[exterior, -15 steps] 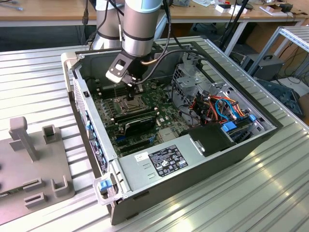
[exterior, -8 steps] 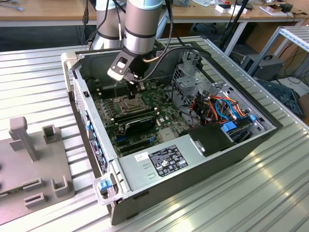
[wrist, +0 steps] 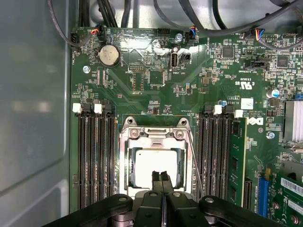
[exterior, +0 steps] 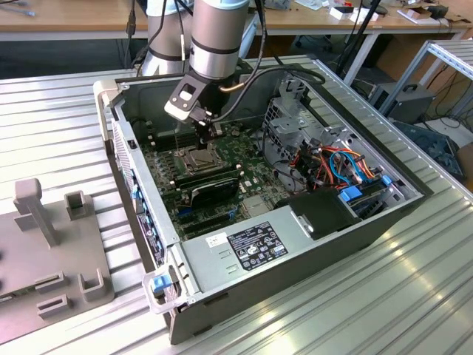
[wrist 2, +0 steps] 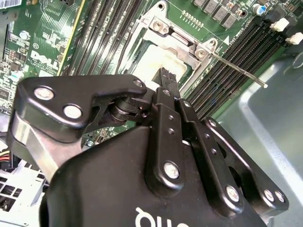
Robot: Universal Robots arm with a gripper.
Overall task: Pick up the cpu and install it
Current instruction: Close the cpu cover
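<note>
The cpu (wrist: 147,165) is a pale silver square lying flat inside the metal socket frame (wrist: 128,142) on the green motherboard (wrist: 142,80). It also appears as a bright patch (wrist 2: 147,64) in the second wrist view. My gripper (wrist: 161,178) is shut, its two black fingers pressed together with nothing between them, and its tips hang over the cpu's edge. In the exterior view the gripper (exterior: 207,133) hangs just above the socket (exterior: 198,157) inside the open computer case (exterior: 111,96). A thin socket lever (wrist 2: 236,68) sticks out beside the frame.
Black memory slots (wrist: 94,156) run along both sides of the socket. A metal drive cage (exterior: 295,126), coloured cables (exterior: 344,166) and a power supply (exterior: 251,244) crowd the case. The case wall (wrist: 33,118) stands close by. A grey fixture (exterior: 44,244) sits at the exterior view's left.
</note>
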